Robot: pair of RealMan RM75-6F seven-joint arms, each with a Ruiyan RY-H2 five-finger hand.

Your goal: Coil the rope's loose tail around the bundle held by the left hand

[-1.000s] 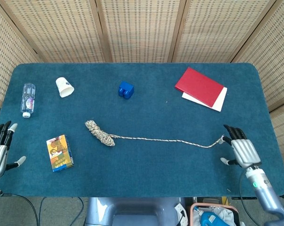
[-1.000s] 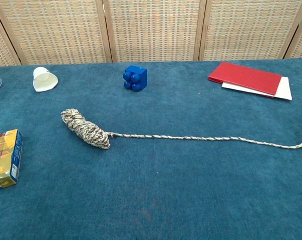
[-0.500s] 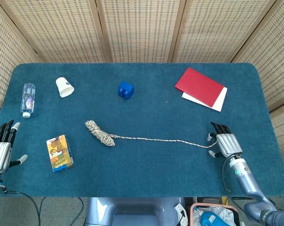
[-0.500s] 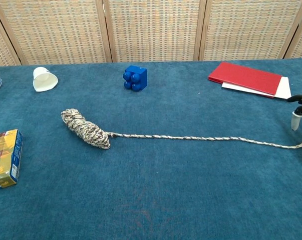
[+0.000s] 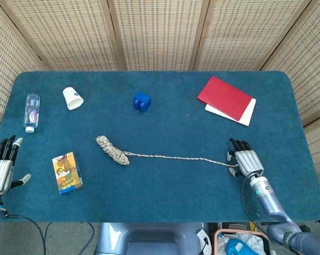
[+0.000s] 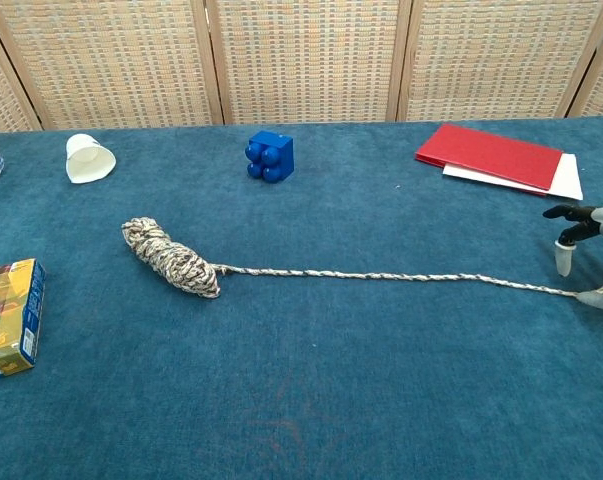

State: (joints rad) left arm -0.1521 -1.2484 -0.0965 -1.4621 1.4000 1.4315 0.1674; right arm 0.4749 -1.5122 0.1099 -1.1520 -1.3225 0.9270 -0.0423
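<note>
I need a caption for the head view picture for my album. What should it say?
Right hand at the end of the rope's loose tail, the bundle lying untouched and the left hand waiting at the table's edge.

Speckled beige-brown rope [image 5: 113,151] on a teal table [image 5: 165,191], blue block [image 5: 141,101].

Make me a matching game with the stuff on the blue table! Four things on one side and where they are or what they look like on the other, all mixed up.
Things:
1. paper cup
2. rope bundle
3. red booklet
4. water bottle

Descriptions:
A. lying on top of a white sheet
B. on its side at the far left edge of the table
C. white, tipped over, between the bottle and the blue block
D. a long tail runs from it toward the right hand

Pairs: 1-C, 2-D, 3-A, 4-B
</note>
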